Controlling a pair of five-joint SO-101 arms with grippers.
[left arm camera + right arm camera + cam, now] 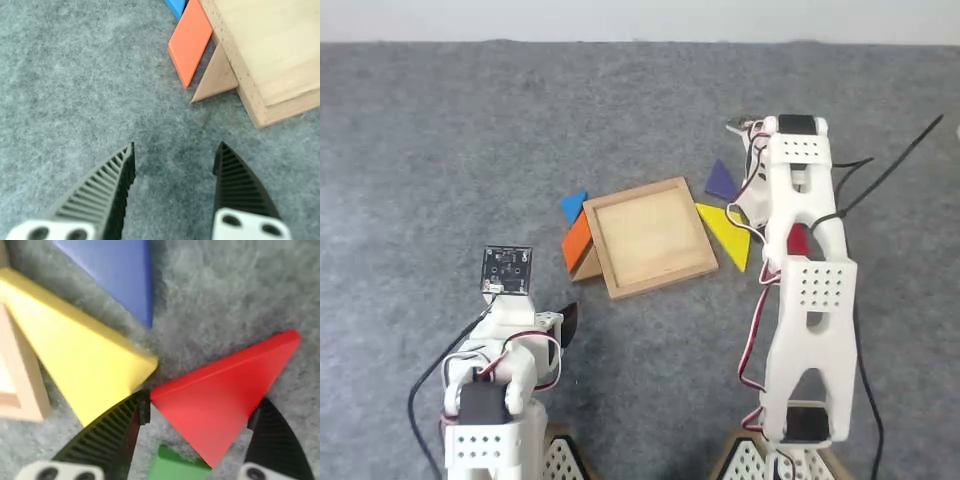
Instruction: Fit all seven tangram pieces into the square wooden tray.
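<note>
Wooden tray [603, 262] lies empty, pieces [725, 232] scattered around it; right gripper [200, 407] spread around red triangle [220, 395]; left gripper [176, 147] gapes, holding nothing.

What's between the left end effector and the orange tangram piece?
Bare grey carpet, seen in the left wrist view, separates the open left end effector from the orange parallelogram piece.

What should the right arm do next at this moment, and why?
Probably close the right gripper on the red triangle, then lift it. Its open fingers sit on either side of that piece, which lies flat on the carpet beside the yellow triangle. The wooden tray holds no pieces, so any piece is a fair first pick.
</note>
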